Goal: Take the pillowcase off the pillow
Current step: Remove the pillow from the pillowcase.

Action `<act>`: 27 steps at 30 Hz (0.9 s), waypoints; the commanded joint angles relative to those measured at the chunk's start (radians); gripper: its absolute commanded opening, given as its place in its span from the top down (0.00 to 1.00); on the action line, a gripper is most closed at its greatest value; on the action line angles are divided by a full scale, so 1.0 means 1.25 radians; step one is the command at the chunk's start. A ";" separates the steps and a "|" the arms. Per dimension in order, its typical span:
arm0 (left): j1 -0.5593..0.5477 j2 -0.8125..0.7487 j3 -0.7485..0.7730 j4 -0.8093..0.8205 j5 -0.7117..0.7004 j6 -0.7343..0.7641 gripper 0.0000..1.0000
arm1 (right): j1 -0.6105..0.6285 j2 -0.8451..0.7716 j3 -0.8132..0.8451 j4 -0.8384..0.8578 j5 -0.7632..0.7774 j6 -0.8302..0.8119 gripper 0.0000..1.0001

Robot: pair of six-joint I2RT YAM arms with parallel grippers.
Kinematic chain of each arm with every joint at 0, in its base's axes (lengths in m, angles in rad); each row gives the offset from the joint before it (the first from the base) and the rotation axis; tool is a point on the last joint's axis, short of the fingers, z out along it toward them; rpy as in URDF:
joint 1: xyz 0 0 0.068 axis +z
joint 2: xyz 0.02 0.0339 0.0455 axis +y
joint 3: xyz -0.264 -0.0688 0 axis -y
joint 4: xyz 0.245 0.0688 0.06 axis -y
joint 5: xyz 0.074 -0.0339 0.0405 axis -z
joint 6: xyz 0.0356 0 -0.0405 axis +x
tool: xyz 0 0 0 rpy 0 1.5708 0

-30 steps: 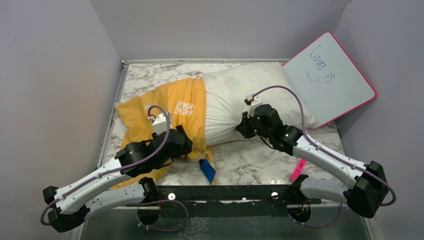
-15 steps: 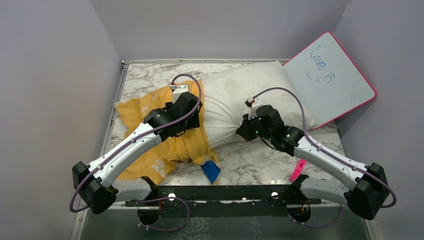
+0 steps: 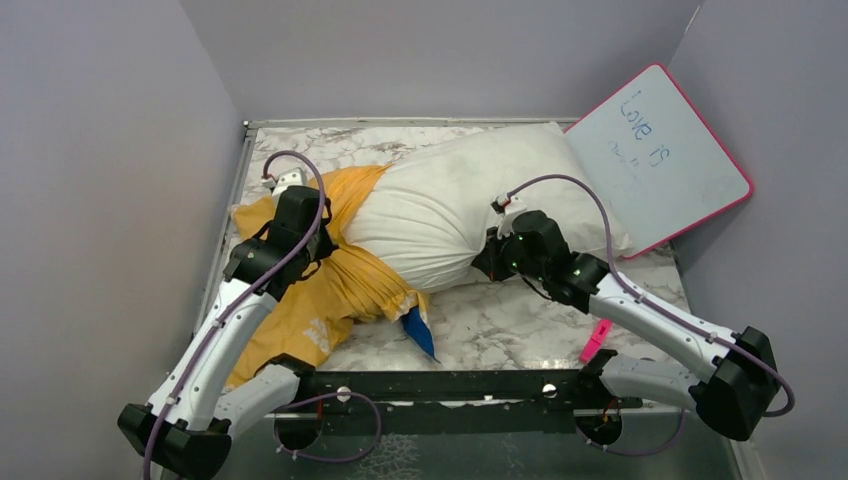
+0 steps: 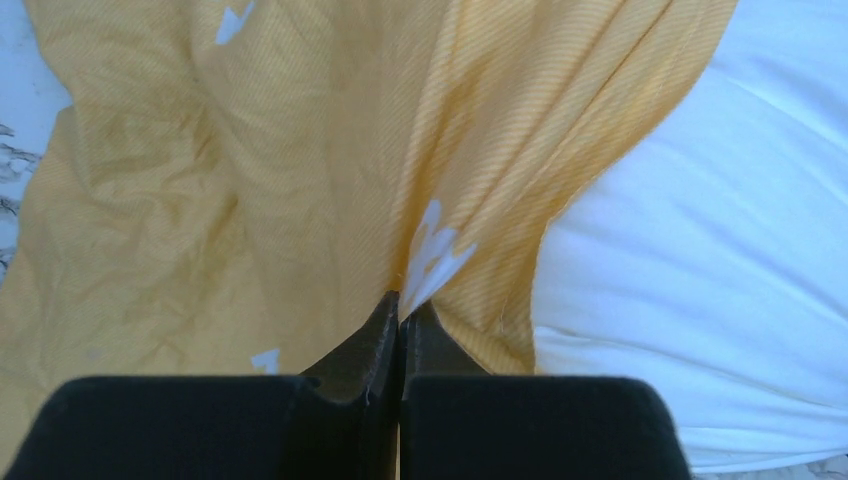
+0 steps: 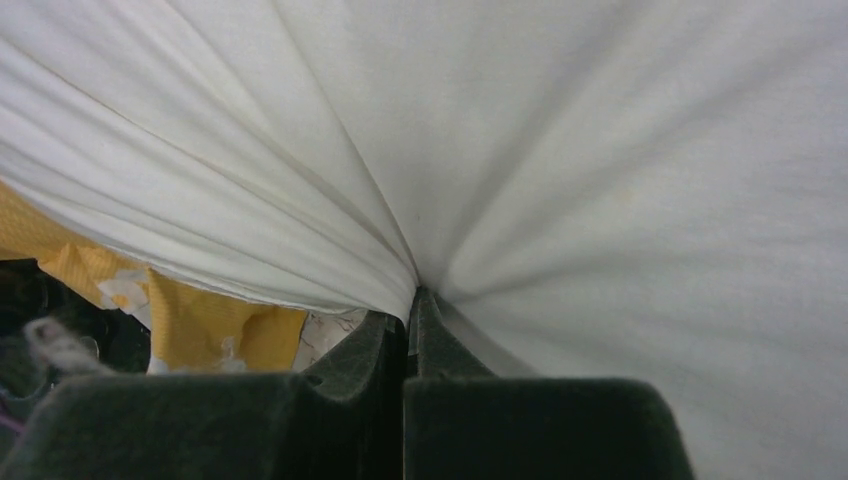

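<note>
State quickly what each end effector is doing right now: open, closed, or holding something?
Left end effector: closed, gripping the pillowcase.
Right end effector: closed, gripping the pillow.

Left arm (image 3: 225, 325) stretched forward, right arm (image 3: 650, 315) angled inward; left hand (image 4: 400, 302), right hand (image 5: 410, 298) apparently pinched closed.

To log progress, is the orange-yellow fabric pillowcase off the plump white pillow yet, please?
Partly on: the pillowcase covers only one end of the pillow; most is bare.

This is looking like a robotics lab cell: plain grey partition walls (image 3: 110, 150) are boxing in a marble-patterned counter (image 3: 500, 320), and a pink-edged whiteboard (image 3: 660, 155) is leaning in the corner.
</note>
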 commanded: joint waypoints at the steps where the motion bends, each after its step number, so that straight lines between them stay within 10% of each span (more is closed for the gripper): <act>1: 0.070 -0.016 -0.031 -0.014 0.015 0.082 1.00 | -0.009 -0.037 -0.003 -0.059 -0.036 -0.054 0.99; 12: 0.070 -0.041 -0.179 0.129 0.255 0.005 1.00 | -0.009 -0.042 0.199 -0.024 -0.372 -0.111 0.42; 16: 0.070 -0.098 -0.245 0.149 0.288 -0.048 1.00 | -0.009 0.080 0.366 -0.062 -0.260 -0.113 0.25; 27: 0.070 -0.183 -0.327 0.162 0.400 -0.074 1.00 | -0.017 0.782 1.190 -0.402 0.114 -0.154 0.20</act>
